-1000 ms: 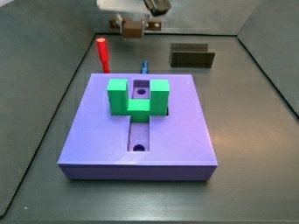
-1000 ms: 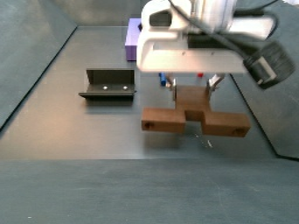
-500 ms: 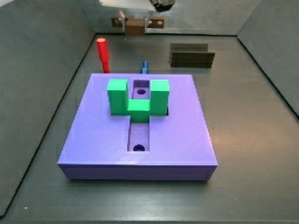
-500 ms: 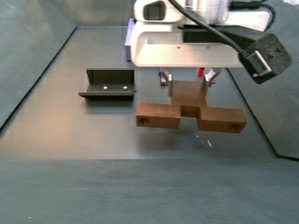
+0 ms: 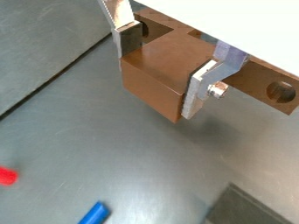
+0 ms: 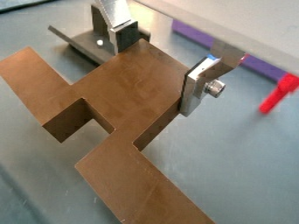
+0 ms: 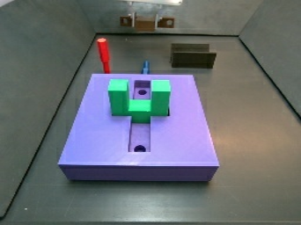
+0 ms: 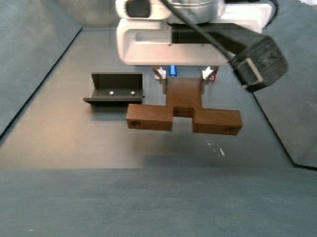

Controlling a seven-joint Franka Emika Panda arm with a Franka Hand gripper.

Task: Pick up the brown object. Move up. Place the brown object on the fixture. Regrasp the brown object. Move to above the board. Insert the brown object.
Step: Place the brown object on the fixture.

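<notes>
Claw [image 8: 183, 81] grips the brown object [image 8: 186, 113] between its fingers, hanging above the floor.

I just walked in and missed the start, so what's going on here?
The arm's gripper is shut on the brown object and holds it in the air, clear of the floor. The fixture sits empty off to one side. The board with its green block lies apart, nothing inserted yet. A red peg stands beside the board.

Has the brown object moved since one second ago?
Yes. Held in the end effector, the brown object has risen and shifted toward the fixture in a side view.
</notes>
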